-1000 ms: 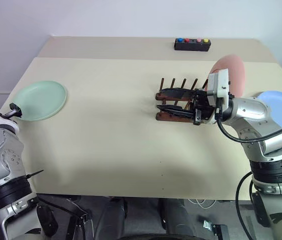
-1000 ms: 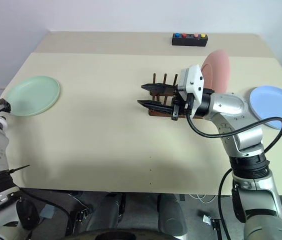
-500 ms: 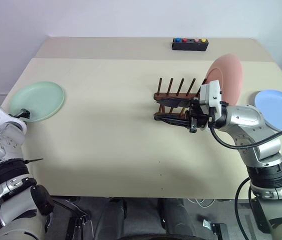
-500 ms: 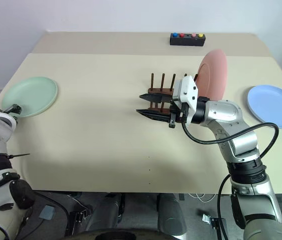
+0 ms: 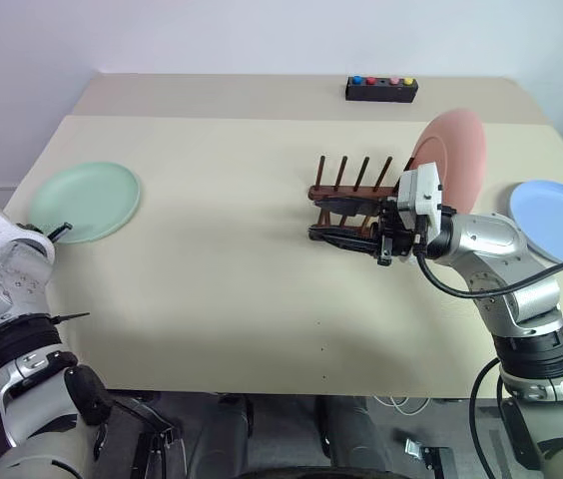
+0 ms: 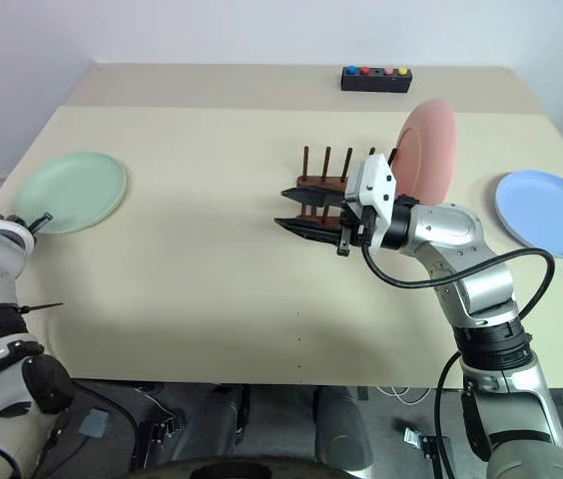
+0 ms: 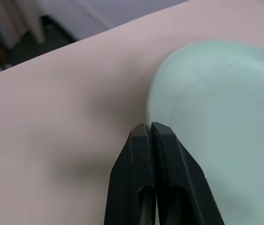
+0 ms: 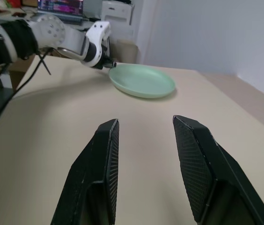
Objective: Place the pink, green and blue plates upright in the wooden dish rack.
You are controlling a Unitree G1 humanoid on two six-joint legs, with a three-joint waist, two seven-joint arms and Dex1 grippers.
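The green plate (image 5: 84, 202) lies flat at the table's left side. My left gripper (image 5: 62, 232) is shut, its fingertips (image 7: 147, 125) pinched together on the plate's near rim. The pink plate (image 5: 449, 160) stands upright at the right end of the wooden dish rack (image 5: 346, 180). On the table at the far right, the blue plate (image 5: 556, 222) lies flat. My right gripper (image 6: 280, 210) hovers in front of the rack, pointing left, open with nothing between its fingers (image 8: 108, 140). It looks across the table to the green plate (image 8: 142, 80).
A small black box (image 5: 381, 89) with coloured buttons sits at the table's far edge. Bare tabletop (image 5: 212, 259) stretches between the green plate and the rack. The left table edge runs close beside the green plate.
My left gripper has gone from open to shut at the green plate's rim and moved down. The plate has slid slightly right with it. The right arm has stayed put.
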